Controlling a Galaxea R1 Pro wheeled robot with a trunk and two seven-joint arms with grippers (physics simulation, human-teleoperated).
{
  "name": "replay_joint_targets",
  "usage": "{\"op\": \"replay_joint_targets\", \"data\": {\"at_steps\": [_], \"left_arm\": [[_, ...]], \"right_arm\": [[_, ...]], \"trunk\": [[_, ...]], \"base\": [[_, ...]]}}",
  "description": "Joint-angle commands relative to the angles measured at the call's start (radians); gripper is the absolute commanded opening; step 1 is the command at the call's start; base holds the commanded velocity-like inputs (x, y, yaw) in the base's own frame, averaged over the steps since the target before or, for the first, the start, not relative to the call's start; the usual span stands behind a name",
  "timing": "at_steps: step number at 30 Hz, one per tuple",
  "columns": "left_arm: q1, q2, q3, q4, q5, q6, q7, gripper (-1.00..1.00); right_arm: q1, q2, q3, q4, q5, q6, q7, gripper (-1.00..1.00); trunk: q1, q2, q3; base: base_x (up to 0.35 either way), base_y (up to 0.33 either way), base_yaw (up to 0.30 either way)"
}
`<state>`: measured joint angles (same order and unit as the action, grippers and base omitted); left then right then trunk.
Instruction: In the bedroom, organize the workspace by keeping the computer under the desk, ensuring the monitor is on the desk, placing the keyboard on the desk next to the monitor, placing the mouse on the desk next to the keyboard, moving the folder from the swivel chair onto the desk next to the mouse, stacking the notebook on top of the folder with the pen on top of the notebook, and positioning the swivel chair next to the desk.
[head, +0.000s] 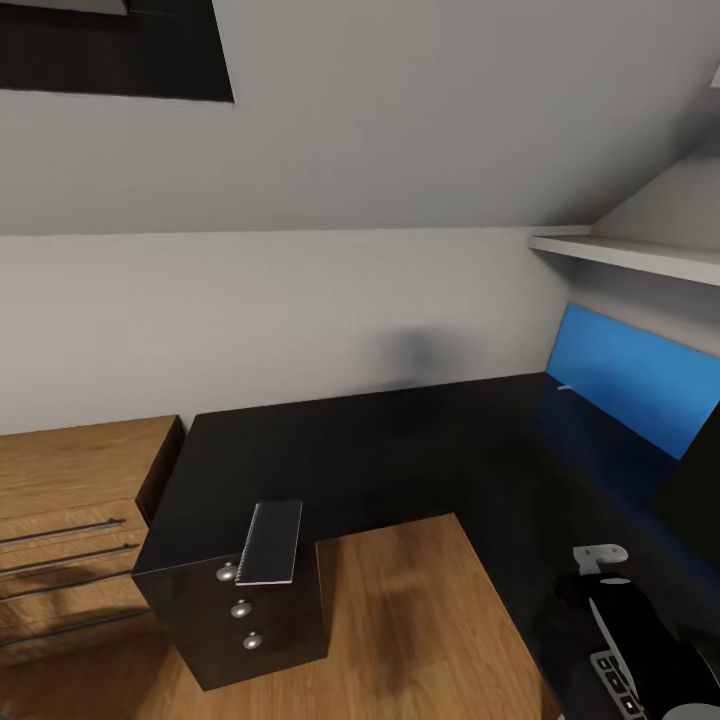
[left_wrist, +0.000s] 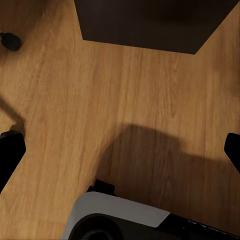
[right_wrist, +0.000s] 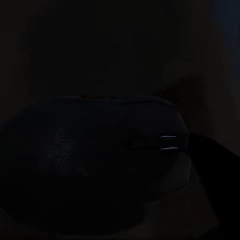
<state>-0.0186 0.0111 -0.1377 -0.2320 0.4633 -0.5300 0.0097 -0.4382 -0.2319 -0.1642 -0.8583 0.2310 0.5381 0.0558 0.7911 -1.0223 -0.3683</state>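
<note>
Black and glossy, the desk (head: 400, 450) runs along the grey wall. On the desk, over its drawer unit (head: 250, 620), you see the notebook (head: 271, 541), overhanging the front edge. A wooden dresser (head: 70, 520) stands just beside the desk. Your right wrist view shows the mouse (right_wrist: 100, 160) very close and dark; whether that pincer is clamped on it cannot be told. Your left gripper (left_wrist: 120, 150) hangs over the wooden floor (left_wrist: 100, 90) near the desk, fingertips (left_wrist: 10, 152) wide apart, holding nothing.
</note>
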Motion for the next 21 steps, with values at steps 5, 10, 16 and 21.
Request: {"op": "replay_joint_targets", "data": {"at_steps": [5, 10, 16, 21], "left_arm": [[0.000, 0.001, -0.009, 0.000, 0.009, -0.004, 0.001, 1.00], [0.000, 0.001, -0.009, 0.000, 0.009, -0.004, 0.001, 1.00], [0.000, 0.001, -0.009, 0.000, 0.009, -0.004, 0.001, 1.00], [0.000, 0.001, -0.008, 0.000, 0.009, -0.004, 0.001, 1.00]], "right_arm": [[0.000, 0.000, -0.001, -0.001, 0.010, 0.005, 0.006, -1.00], [0.000, 0.000, -0.001, 0.003, 0.010, 0.005, 0.006, -1.00], [0.000, 0.000, -0.001, 0.005, 0.010, 0.005, 0.006, -1.00], [0.000, 0.000, -0.001, 0.006, 0.010, 0.005, 0.006, -1.00]], "trunk": [[0.000, -0.001, -0.001], [0.000, -0.001, -0.001], [0.000, -0.001, -0.001], [0.000, -0.001, -0.001]], "base": [[0.000, 0.000, 0.000], [0.000, 0.000, 0.000], [0.000, 0.000, 0.000], [0.000, 0.000, 0.000]]}}
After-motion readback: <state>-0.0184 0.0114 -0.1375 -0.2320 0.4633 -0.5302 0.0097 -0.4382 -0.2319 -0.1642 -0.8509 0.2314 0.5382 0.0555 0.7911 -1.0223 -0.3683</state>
